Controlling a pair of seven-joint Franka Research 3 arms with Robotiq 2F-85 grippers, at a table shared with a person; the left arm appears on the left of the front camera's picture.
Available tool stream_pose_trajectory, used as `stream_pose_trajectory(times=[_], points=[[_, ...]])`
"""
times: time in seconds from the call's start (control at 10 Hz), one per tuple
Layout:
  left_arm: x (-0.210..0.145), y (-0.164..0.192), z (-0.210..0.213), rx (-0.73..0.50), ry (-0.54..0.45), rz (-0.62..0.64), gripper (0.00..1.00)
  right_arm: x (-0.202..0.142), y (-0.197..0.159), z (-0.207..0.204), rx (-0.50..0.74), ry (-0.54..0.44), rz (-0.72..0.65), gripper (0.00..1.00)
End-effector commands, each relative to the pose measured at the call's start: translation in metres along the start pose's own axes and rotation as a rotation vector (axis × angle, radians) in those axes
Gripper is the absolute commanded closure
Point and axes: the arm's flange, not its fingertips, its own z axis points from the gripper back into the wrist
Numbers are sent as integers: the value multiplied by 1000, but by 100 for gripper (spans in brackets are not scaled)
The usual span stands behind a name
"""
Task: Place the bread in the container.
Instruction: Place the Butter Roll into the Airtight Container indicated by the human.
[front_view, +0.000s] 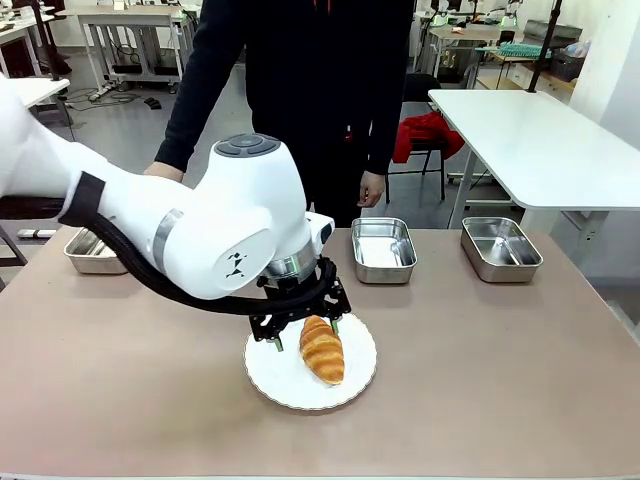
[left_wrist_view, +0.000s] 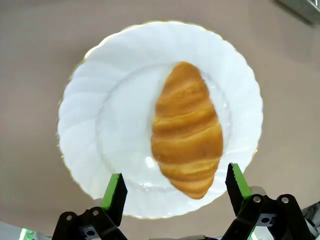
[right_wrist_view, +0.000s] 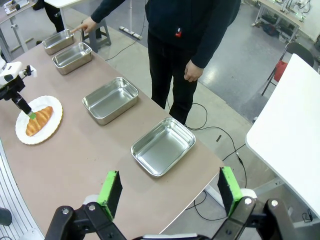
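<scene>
The bread (left_wrist_view: 187, 130), a golden-brown ridged croissant, lies on a round white plate (left_wrist_view: 100, 125) near the table's front middle. My left gripper (left_wrist_view: 176, 187) hangs open just over it, with green pads on either side of one tapered end and not touching it. From the front, the same gripper (front_view: 305, 335) stands at the bread's (front_view: 322, 349) far end. Several steel containers line the far edge. A person's hand (right_wrist_view: 86, 24) points at the one at the left end (right_wrist_view: 59, 41). My right gripper (right_wrist_view: 169, 192) is open and empty, high above the table's right end.
Other steel pans stand along the far edge (front_view: 383, 250) (front_view: 500, 248) (right_wrist_view: 73, 54). A person in dark clothes stands behind the table at its middle. My left arm's white body covers a small far part of the table's left half. A white table (front_view: 540, 140) stands at the back right.
</scene>
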Motion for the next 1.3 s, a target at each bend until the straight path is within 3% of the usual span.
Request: stream_pose_trajectory(times=[0.0,0.6,1.1,1.2], points=[[7,-20,-12,11,4,-8,0,2,1,0,1,-10,5,0],[10,-33,-36,99,70,-35,0,2,1,0,1,-10,5,0],[8,-33,-51,126,60,-75,0,2,1,0,1,-10,5,0],[9,-33,-52,126,51,-87,4,2,1,0,1,-10,5,0]])
